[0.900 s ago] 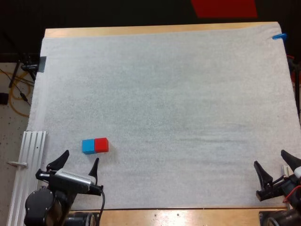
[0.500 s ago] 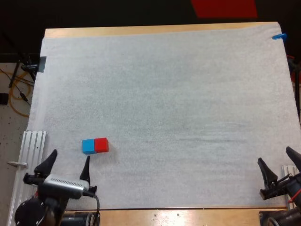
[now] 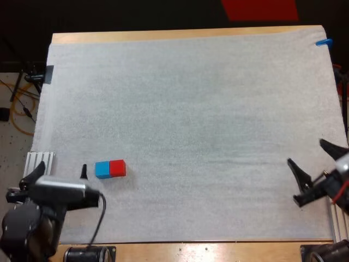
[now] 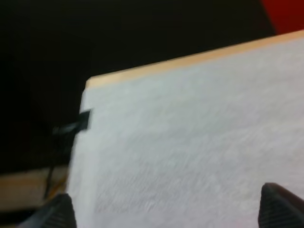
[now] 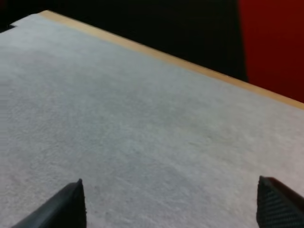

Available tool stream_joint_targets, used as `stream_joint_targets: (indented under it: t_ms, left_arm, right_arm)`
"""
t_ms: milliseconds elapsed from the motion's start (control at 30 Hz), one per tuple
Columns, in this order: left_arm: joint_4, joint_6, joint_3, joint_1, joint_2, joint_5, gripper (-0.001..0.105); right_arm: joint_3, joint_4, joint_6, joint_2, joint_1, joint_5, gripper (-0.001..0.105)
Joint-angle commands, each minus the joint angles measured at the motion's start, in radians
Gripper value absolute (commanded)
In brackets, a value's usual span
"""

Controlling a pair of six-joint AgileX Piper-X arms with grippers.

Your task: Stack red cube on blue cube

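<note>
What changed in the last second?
The left pincer swung to its left, toward the left edge of the white mat; one of its black fingertips now sits just left of the blue cube. The right pincer moved forward, away from the mat's near edge. Both are open and took hold of nothing. The blue cube and the red cube stayed put, side by side and touching.

Two cubes lie on the bench [image 3: 163, 36]: one red cube [image 3: 117, 168] and one blue cube [image 3: 102, 170]. There are two pincers, the left pincer [image 3: 61, 171] and the right pincer [image 3: 305, 152]. One white mat [image 3: 191, 98] covers the bench, and one metal rail [image 3: 41, 160] lies near left.
</note>
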Motion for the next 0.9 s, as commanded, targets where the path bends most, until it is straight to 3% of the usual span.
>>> stream_joint_targets:
  t_ms: [0,233,467,633,800,867]
  left_arm:
    - [-0.004,-0.043,-0.014,-0.001,0.021,-0.090,0.075]
    - [-0.018,-0.052,-0.014,-0.001,0.102,-0.172,0.075]
    - [-0.015,-0.052,-0.014,0.100,0.201,-0.154,0.069]
    - [-0.015,-0.011,-0.014,0.233,0.256,-0.051,0.060]
    - [-0.022,0.077,-0.014,0.257,0.319,-0.071,0.060]
    - [-0.016,0.084,-0.014,0.257,0.360,-0.082,0.053]
  right_arm:
    - [-0.023,-0.026,-0.019,0.041,0.001,-0.029,0.071]
    - [-0.090,-0.150,-0.018,0.218,0.001,-0.151,0.071]
    - [-0.112,-0.237,-0.033,0.328,0.001,-0.353,0.071]
    - [-0.112,-0.269,-0.049,0.362,0.006,-0.408,0.071]
    - [-0.112,-0.284,-0.078,0.380,0.063,-0.406,0.071]
    - [-0.112,-0.284,-0.078,0.393,0.105,-0.401,0.071]
